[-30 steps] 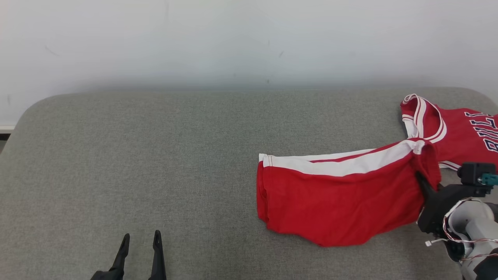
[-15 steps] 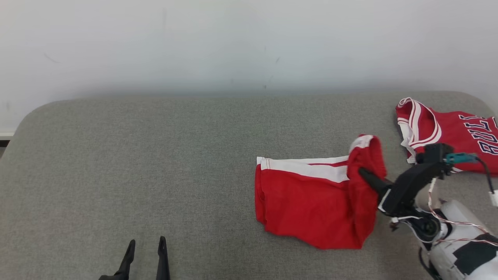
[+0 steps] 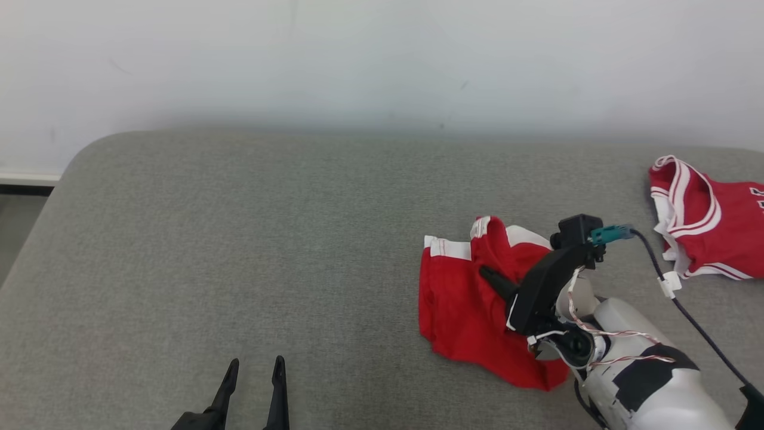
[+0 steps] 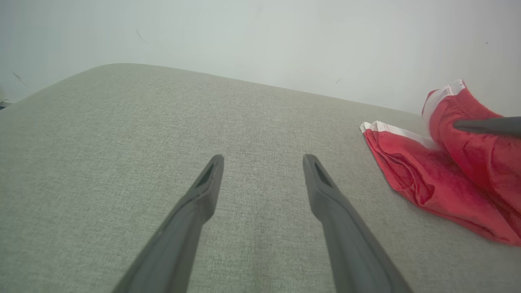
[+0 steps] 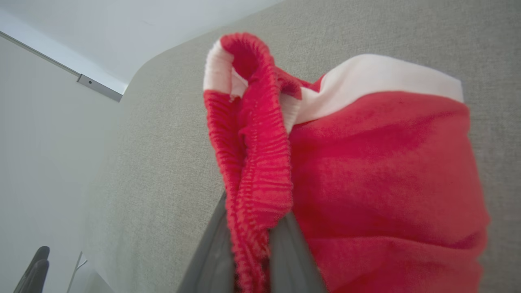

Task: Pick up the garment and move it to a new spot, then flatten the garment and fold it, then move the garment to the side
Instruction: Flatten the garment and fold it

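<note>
While left claw (image 3: 255,360) agape, right claw (image 3: 486,273) tight on red shorts (image 3: 456,301).

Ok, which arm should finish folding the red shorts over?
Right. Its fingers are shut on the red shorts at the waistband; the left fingers stand open over bare grey cushion, well away.

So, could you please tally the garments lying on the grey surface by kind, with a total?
red shorts: 1
red jersey: 1
Total: 2 garments
</note>
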